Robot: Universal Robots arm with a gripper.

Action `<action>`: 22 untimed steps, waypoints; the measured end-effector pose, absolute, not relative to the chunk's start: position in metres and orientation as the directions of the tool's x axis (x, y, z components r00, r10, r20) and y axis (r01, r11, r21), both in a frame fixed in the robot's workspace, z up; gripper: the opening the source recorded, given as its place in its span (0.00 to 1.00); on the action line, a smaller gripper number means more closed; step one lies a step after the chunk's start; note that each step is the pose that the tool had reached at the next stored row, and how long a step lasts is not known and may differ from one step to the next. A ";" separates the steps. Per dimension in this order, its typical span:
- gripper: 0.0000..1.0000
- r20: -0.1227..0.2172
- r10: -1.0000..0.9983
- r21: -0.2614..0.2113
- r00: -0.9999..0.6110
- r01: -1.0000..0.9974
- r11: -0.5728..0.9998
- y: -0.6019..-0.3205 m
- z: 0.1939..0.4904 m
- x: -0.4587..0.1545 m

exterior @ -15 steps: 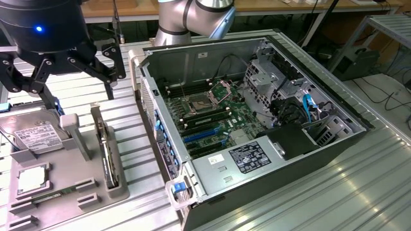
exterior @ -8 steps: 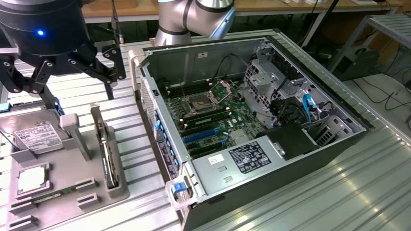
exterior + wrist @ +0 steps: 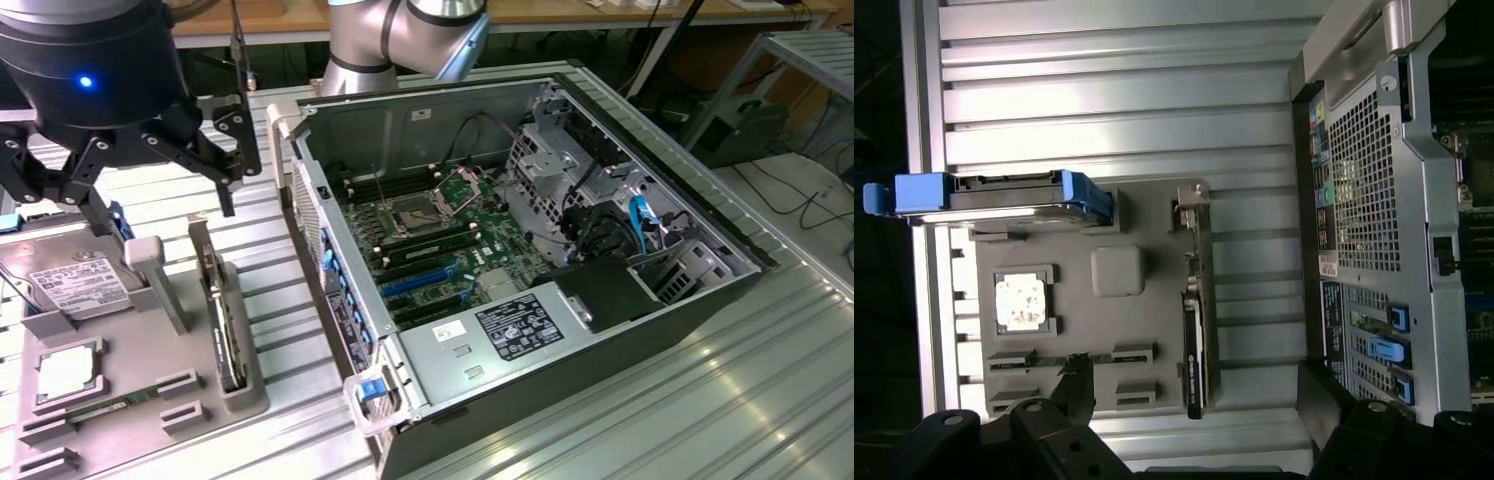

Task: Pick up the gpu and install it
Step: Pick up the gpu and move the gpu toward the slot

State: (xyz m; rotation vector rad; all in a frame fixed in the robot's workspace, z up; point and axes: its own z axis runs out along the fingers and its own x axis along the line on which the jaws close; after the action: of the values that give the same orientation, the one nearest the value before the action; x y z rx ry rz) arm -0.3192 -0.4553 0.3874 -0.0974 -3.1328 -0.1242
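Observation:
The gpu [image 3: 222, 312] stands on its long edge in a slot of the grey holder tray [image 3: 174, 385], at the exterior view's left. Seen from the wrist, the gpu [image 3: 1194, 325] is a thin dark strip with a metal bracket end. My gripper [image 3: 167, 212] hangs above the tray's far end, open, with nothing between its fingers and clear of the card. In the wrist view the gripper [image 3: 1199, 410] straddles the line of the card, one dark finger [image 3: 1076, 385] on each side.
The open computer case [image 3: 667, 300] lies beside the tray, with its motherboard [image 3: 441, 235] and blue slots [image 3: 416, 280] exposed. The tray also holds a hard drive [image 3: 74, 285] in blue rails, a processor chip [image 3: 64, 372] and a memory stick [image 3: 104, 408]. A ribbed metal table [image 3: 694, 410] lies underneath.

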 end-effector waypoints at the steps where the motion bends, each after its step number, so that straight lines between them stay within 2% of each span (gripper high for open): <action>1: 0.90 0.013 0.062 0.079 -0.998 0.063 0.995 -0.458 0.387 -0.319; 12: 0.90 0.032 0.009 0.081 -0.999 0.011 0.997 -0.461 0.378 -0.307; 22: 0.90 0.033 -0.017 0.081 -0.999 -0.014 0.997 -0.461 0.377 -0.306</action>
State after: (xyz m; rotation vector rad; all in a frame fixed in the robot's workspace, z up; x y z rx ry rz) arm -0.3064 -0.4614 0.3774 0.0244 -3.1051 -0.1255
